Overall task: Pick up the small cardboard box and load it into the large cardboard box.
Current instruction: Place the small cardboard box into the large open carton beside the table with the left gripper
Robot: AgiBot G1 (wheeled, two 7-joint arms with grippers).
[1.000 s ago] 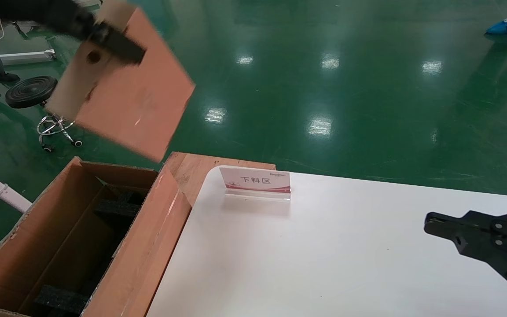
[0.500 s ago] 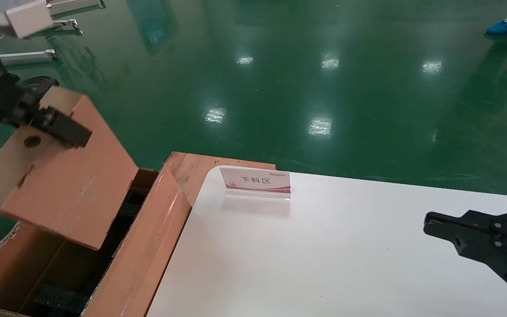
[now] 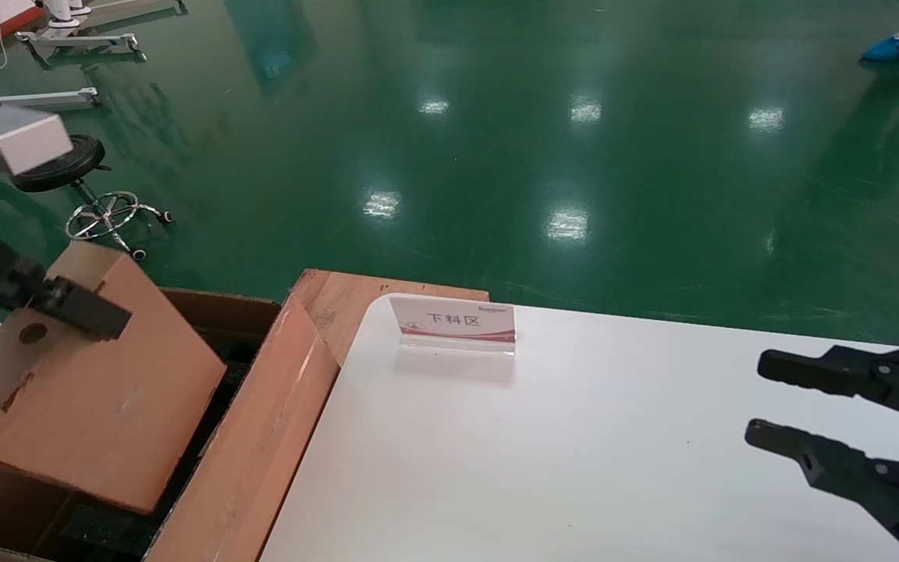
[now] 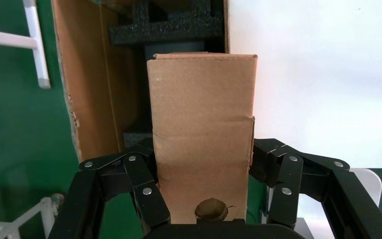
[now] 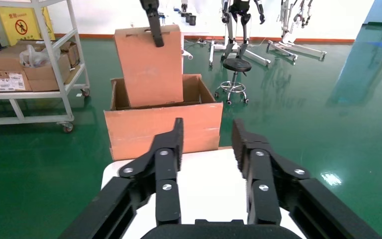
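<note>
The small cardboard box (image 3: 98, 390) is slim and brown, with a round hole on its paler narrow side. It hangs tilted, with its lower end inside the open top of the large cardboard box (image 3: 262, 437). My left gripper (image 3: 79, 312) is shut on its upper end. In the left wrist view the fingers (image 4: 144, 164) clamp both faces of the small box (image 4: 201, 124), above the carton's black foam (image 4: 174, 30). My right gripper (image 3: 758, 398) is open and empty over the table's right side. The right wrist view shows that gripper (image 5: 206, 132) facing the carton (image 5: 164, 127) and the small box (image 5: 149, 69).
The white table (image 3: 574, 468) carries a small sign stand (image 3: 453, 320) near its far left corner. A wooden board (image 3: 348, 297) lies between the table and the carton. A black stool (image 3: 59, 160) stands on the green floor, and a shelf cart (image 5: 30, 64) stands beyond the carton.
My left gripper has carried the small box down from high above the carton, and its lower end is now inside the carton. My right gripper's fingers have opened.
</note>
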